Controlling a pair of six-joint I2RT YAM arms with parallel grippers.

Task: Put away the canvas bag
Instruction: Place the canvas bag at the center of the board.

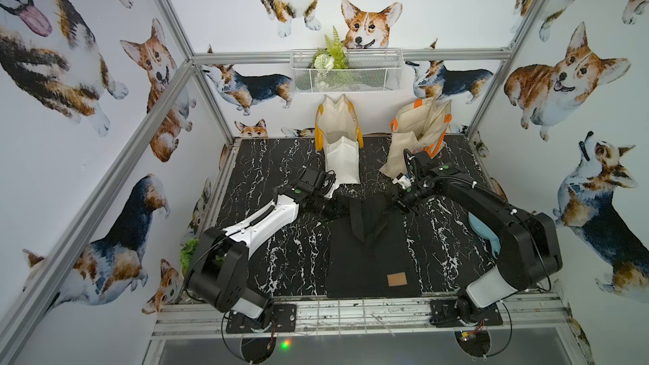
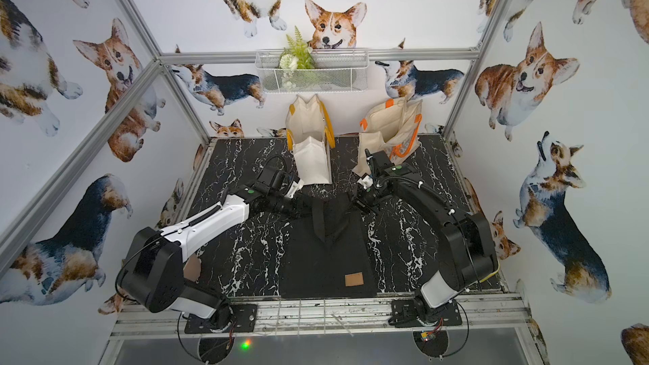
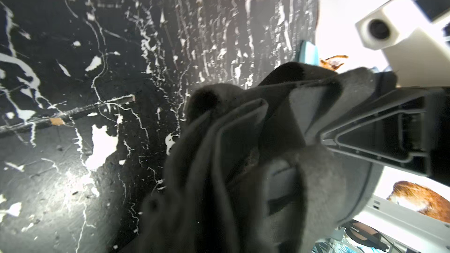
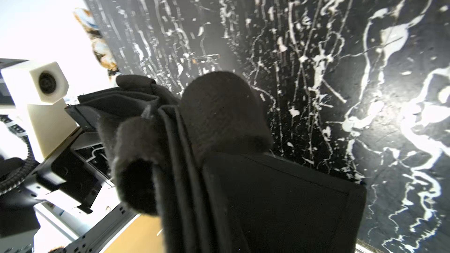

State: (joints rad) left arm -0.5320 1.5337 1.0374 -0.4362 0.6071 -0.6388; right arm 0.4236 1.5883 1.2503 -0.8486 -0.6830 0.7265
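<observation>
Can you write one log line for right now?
left tool: shut on black bag | right tool: shut on black bag | bag bottom: on table

White wire basket (image 1: 368, 75): hanging on the back rail, upper centre in both top views, holding a fern sprig (image 1: 333, 45) and a white flower (image 1: 321, 62).
Cream tote with yellow handles (image 1: 339, 124) and cream tote with orange handles (image 1: 416, 122): standing apart just below the basket, on the black marble tabletop (image 1: 281, 258).
Leafy green plant (image 1: 189, 256): peeking in at the tabletop's left edge.
Corgi wallpaper (image 1: 372, 26): covering the walls.
</observation>
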